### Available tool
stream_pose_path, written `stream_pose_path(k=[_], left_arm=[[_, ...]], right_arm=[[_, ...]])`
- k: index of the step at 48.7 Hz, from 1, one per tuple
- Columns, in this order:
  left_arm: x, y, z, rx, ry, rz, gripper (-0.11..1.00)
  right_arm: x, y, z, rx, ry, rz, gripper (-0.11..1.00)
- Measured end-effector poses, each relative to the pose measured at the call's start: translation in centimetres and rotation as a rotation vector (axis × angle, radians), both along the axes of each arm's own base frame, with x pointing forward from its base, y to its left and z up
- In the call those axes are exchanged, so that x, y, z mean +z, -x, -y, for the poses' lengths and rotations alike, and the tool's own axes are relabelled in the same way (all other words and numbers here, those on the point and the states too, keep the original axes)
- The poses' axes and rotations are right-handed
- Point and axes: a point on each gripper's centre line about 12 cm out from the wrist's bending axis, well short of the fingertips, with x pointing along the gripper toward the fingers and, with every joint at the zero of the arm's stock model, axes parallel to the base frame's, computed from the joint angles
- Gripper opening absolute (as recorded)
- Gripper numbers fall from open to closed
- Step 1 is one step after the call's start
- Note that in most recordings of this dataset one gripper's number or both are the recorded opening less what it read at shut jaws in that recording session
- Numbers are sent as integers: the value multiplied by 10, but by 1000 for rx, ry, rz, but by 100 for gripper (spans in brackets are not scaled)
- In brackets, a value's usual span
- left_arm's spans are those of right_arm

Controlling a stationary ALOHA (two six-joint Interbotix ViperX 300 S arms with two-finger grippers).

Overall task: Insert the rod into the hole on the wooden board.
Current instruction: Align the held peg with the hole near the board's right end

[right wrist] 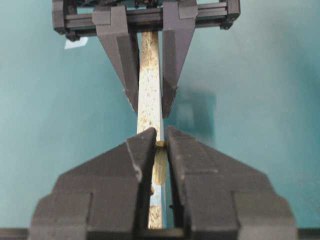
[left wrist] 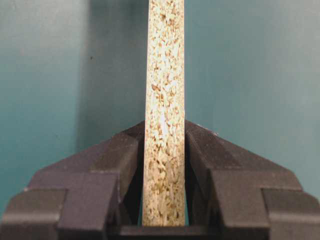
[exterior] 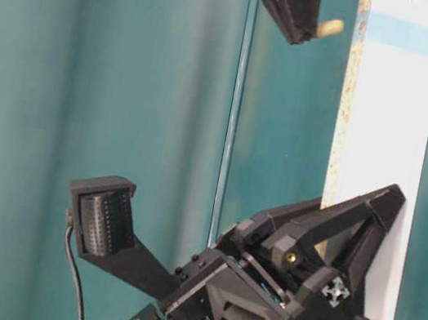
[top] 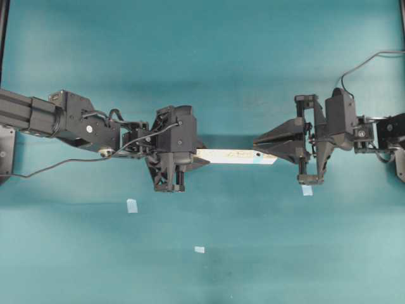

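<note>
Rod sits pinched in the right gripper, pointing down from just above the board, whose other end the left gripper clamps.

a robotics lab bench: two black arms over a teal tabletop.

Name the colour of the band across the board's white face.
Light blue band, clearest in the table-level view.

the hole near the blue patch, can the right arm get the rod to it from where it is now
Probably yes. The right gripper holds the rod just short of the board, tip toward it, nothing between. The left gripper clamps the far end. The hole itself is plainly visible, but alignment is unclear.
</note>
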Motion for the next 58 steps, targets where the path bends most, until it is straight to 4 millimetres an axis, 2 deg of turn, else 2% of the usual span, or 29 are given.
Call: stream_pose_path(k=[58], left_arm=[[-1,0,-1,3,1,-2,31]], right_arm=[[-6,-3,-6,26,1,-20,10]])
